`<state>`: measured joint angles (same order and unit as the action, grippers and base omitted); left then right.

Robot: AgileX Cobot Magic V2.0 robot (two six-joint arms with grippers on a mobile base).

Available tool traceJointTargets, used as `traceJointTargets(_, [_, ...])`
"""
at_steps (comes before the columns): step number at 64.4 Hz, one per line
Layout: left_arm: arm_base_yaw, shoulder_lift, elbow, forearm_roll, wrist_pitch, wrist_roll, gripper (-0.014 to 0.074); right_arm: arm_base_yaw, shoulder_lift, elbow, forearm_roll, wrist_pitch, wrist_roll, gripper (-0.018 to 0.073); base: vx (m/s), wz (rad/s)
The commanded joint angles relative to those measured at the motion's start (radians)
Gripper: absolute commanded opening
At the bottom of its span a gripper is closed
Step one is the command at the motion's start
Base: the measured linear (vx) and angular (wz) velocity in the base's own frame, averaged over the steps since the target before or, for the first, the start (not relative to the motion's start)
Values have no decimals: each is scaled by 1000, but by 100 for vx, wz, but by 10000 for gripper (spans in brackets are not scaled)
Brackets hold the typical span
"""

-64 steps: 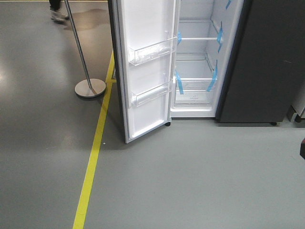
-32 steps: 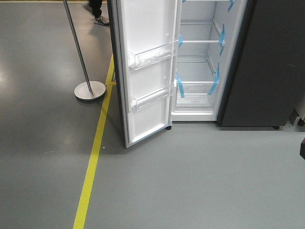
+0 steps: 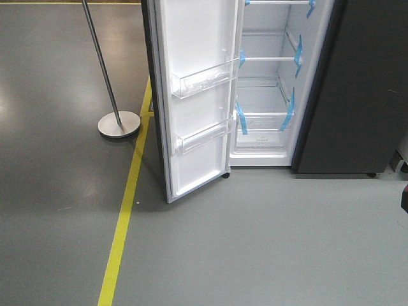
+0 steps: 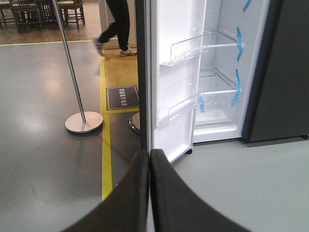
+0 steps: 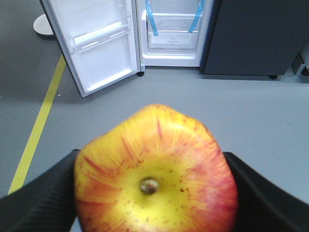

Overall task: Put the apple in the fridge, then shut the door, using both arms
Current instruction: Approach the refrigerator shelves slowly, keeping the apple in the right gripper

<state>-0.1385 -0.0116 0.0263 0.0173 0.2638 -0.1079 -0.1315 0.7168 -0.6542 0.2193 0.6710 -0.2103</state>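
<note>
The right gripper was clamped on the apple, one dark finger pressed against each side of the fruit. The apple filled the lower half of the right wrist view, its yellow dimple and brown stem stub facing the camera and red streaks running out toward the edges. It was held in the air above the grey floor, well apart from the fridge and not yet inside it. The fridge stood with its door swung wide to the left, white inner face showing, with two clear bins on it, one above the other. Inside, the white shelves carried blue tape strips at both sides, and at the bottom sat what looked like a clear drawer, though the view was too small to be sure. The other door, plain dark grey, was shut at the right. The left gripper had its two dark fingers brought together, tips touching, and pointed toward the outer edge of the open door from some way back. Left of the door a metal post on a round base stood near a yellow line painted on the floor. Beyond the post, in the left wrist view, was a person in dark trousers — blurred and cut off at the top edge.
</note>
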Motion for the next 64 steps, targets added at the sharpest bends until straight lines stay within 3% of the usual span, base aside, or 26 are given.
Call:
traceJointTargets(1, [-3,-12,20,-1,-71,-3,-6,-4,-3,-28,7,-69,-2,188,7,0])
traceJointTargets(64, [-3,-12,20,-1,-71,-3,-6,-4,-3,-28,7,-69,-2,188,7,1])
